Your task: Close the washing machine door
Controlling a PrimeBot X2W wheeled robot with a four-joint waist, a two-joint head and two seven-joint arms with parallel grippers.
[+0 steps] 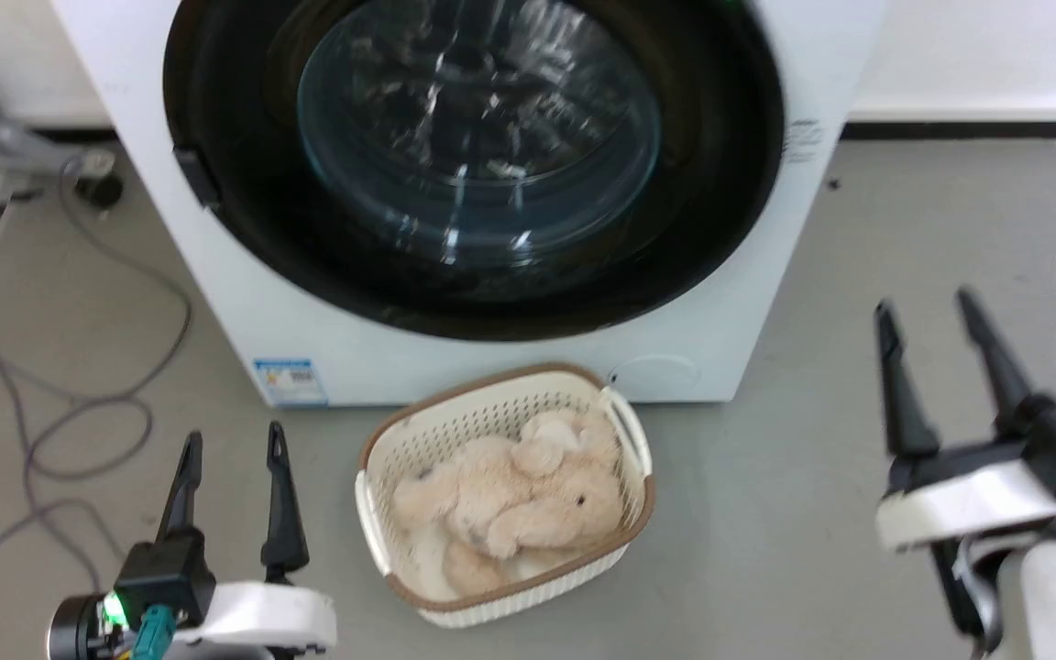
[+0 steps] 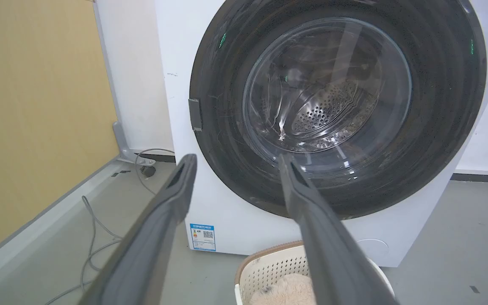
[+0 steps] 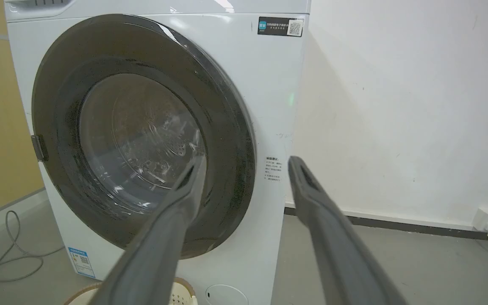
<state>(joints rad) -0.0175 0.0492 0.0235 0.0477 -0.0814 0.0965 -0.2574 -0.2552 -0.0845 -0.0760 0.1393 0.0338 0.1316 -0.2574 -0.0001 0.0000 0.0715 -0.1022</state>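
Washing machine door (image 1: 478, 147) lies flat against the front of the washing machine (image 1: 739, 302). It's a big round disc w/ a wide glossy black rim & a bulging clear glass bowl at ctr, full of glare. A small dark tab (image 1: 196, 176) sits on the rim's left edge. Thru the glass in the left wrist view, the perforated shiny steel drum (image 2: 324, 114) shows. The cabinet is smooth white & boxy, w/ a blue label (image 1: 290, 380) low on the left and a faint round cover (image 1: 665, 371) low on the right. A black sticker (image 3: 280, 26) sits at its top right corner.

Left tool (image 1: 233, 434) is near-left, its two long dark tapered fingers spread apart, holding nothing. Right tool (image 1: 924, 301) is near-right, also spread and empty. Both are well apart from the door.

Between the tools, just in front of the washer, is a cream plastic basket (image 1: 365, 495), oval, lattice-walled, brown-trimmed. Its far rim is just beside the washer's btm edge. A fluffy beige plush toy (image 1: 519, 504) is curled inside.

Grey cables (image 1: 60, 403) loop loosely on the floor at left. The floor (image 1: 812, 513) is smooth matte grey. A white wall (image 3: 396, 106) w/ a dark skirting strip stands to the right of the washer, w/ a white socket (image 3: 487, 218) low down. A flat yellow panel (image 2: 36, 118) stands far left.
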